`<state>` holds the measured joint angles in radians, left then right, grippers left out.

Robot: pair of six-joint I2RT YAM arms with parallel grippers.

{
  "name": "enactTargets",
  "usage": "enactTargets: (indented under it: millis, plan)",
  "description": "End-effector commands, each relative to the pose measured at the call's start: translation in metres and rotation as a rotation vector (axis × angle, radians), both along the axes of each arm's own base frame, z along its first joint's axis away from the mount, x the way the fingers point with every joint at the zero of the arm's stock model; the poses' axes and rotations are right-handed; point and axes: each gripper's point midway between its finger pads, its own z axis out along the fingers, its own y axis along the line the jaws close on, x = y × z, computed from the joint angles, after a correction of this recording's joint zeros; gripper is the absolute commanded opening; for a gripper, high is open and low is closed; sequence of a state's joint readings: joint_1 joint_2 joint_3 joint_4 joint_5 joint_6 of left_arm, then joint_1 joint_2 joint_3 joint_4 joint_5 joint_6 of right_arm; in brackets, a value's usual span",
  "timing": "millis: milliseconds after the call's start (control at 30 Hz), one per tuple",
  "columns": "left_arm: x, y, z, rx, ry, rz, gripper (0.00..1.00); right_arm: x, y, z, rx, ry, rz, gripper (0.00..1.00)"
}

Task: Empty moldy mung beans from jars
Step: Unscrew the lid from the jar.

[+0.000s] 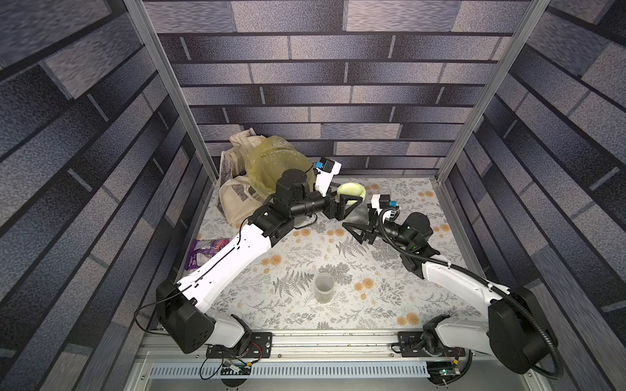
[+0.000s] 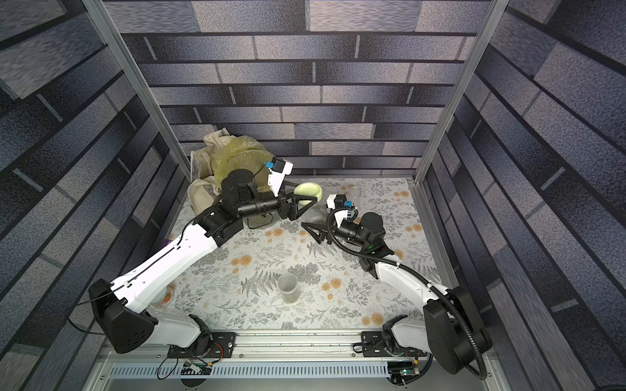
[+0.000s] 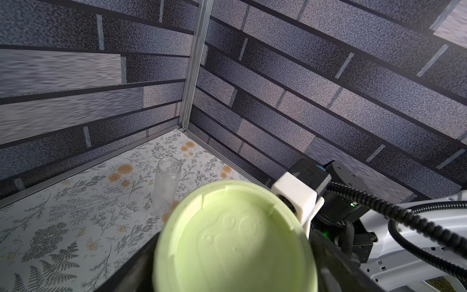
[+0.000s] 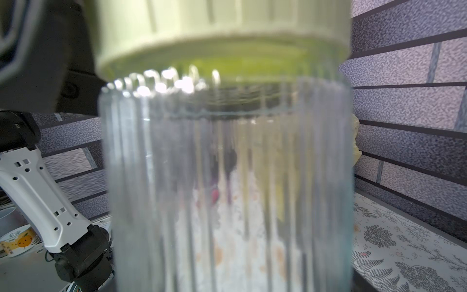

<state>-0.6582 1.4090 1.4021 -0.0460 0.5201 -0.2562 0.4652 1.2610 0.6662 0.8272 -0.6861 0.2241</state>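
The left gripper point(image 1: 350, 202) is closed about the lime-green round plastic lid point(image 3: 235, 240). The lid sits slightly tilted on the mouth of the wide ribbed clear jar point(image 4: 227, 177); whether its threads are engaged I cannot tell. The right gripper point(image 1: 358, 223) clasps that jar by its wall. Only its near finger shows in both top views, the far one hidden behind the jar. The right wrist view is all blurred ribs, so I cannot make out any contents.

Beyond the ribbed jar, toward the back wall, the tall slim clear jar point(image 3: 168, 187) stands upright. It is plain in the left wrist view and nearly hidden in both top views.

The short clear jar point(image 1: 324, 287) stands well apart on the ribbed jar's near side, empty.

To the ribbed jar's left, the grey bin lined with a yellow plastic bag point(image 1: 271, 166) is half covered by the left arm.

The metal tin can point(image 4: 19, 241), cut off at the frame edge, shows a cartoon orange; its lettering is unreadable.
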Motion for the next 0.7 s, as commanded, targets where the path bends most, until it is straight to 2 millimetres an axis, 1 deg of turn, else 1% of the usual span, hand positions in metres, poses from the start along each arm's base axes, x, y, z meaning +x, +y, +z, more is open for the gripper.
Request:
enactTargets:
  millis: [0,367,500,667]
  plan:
    - [-0.0077,-0.0034,0.0127,-0.023,0.000,-0.047,0.89,-0.0038,-0.0009,0.0237,0.047,-0.077,0.006,0.44]
    - [-0.0073,-0.0071,0.0070,0.013,0.006,-0.059,0.91,-0.0019,-0.0002,0.0213,0.041,-0.066,0.009,0.44]
    - [-0.0056,-0.0061,0.0046,0.023,0.006,-0.049,0.90,-0.0023,0.0002,0.0212,0.041,-0.066,0.011,0.44]
    - [-0.0053,-0.0059,0.0066,0.017,0.001,-0.046,0.89,-0.0018,0.0003,0.0205,0.042,-0.066,0.010,0.43]
